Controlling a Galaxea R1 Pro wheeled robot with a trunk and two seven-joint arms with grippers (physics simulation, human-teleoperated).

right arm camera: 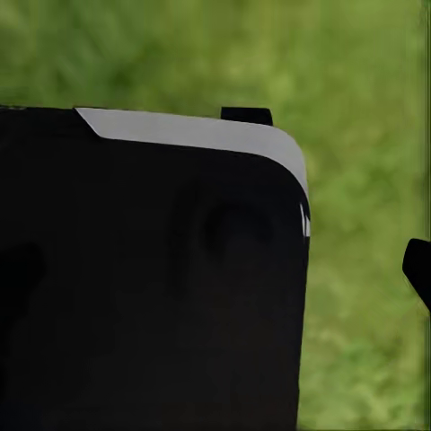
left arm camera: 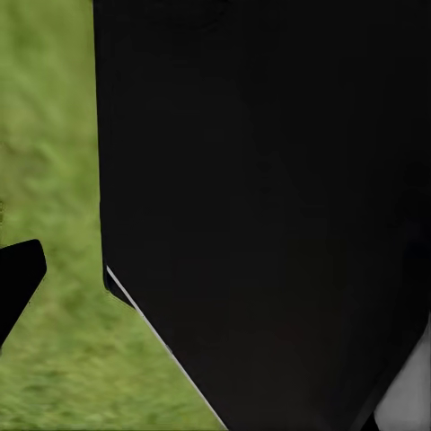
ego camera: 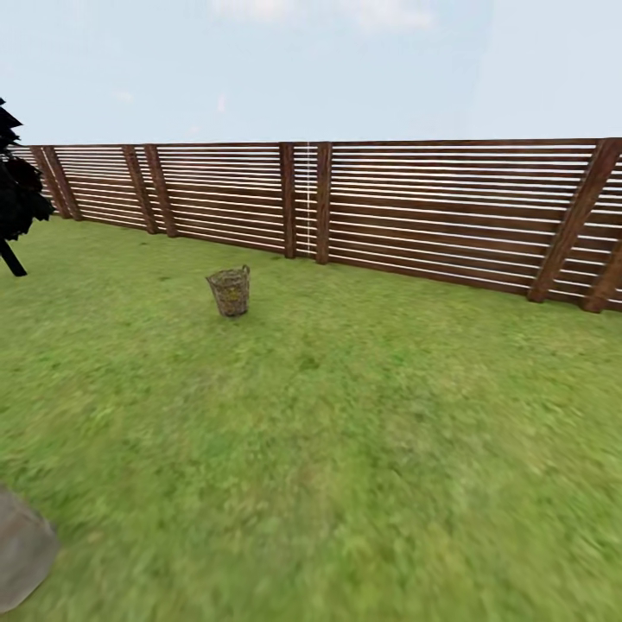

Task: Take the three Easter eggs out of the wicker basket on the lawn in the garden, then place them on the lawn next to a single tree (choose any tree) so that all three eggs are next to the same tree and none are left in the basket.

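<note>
The wicker basket (ego camera: 230,291) stands upright on the lawn (ego camera: 363,432), left of centre in the head view, a few steps short of the fence. Its small loop handle sticks up at the rim. From this distance the basket's inside is hidden, so the Easter eggs cannot be made out. In the left wrist view one black fingertip (left arm camera: 20,278) pokes in over grass beside a large black body panel (left arm camera: 269,206). In the right wrist view a black fingertip (right arm camera: 418,269) shows over grass beside a black panel with a grey edge (right arm camera: 153,287). Neither gripper's gap can be read.
A brown slatted wooden fence (ego camera: 415,207) runs across the back of the garden. A dark, slim-trunked leafy tree (ego camera: 15,203) stands at the far left. A grey rounded shape (ego camera: 19,553) sits in the near left corner; I cannot tell what it is.
</note>
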